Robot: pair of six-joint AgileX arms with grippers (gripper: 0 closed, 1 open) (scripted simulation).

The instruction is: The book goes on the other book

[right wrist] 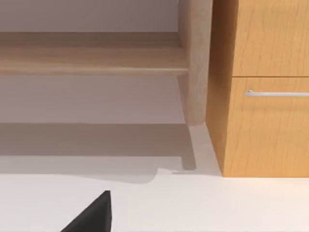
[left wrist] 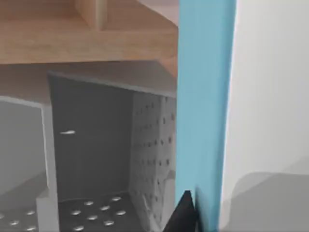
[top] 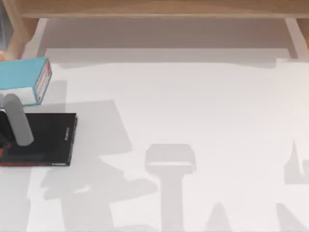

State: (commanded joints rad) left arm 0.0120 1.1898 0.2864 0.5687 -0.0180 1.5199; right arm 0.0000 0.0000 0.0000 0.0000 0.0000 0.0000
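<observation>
The teal-blue book (top: 20, 77) is seen at the upper left of the top view, at the left edge of the white table (top: 193, 125), with its white spine bearing red marks turned toward the right. Just below it in the frame, at the left edge, the flat black book (top: 50, 140) lies on the table; from above the two are just beside each other, the teal book's lower edge lying close to the black book's upper edge, and whether it is lifted off the table cannot be told. A grey link of the left arm (top: 17, 121) is seen crossing over the black book, reaching toward the teal book. In the left wrist view the teal book's cover (left wrist: 205, 111) is seen very close, with a dark fingertip (left wrist: 183, 215) against it; whether the left hand is clamped on the book cannot be told. In the right wrist view a dark fingertip (right wrist: 94, 215) of the right hand is seen above the table, facing a wooden cabinet (right wrist: 265, 87); its opening cannot be told.
</observation>
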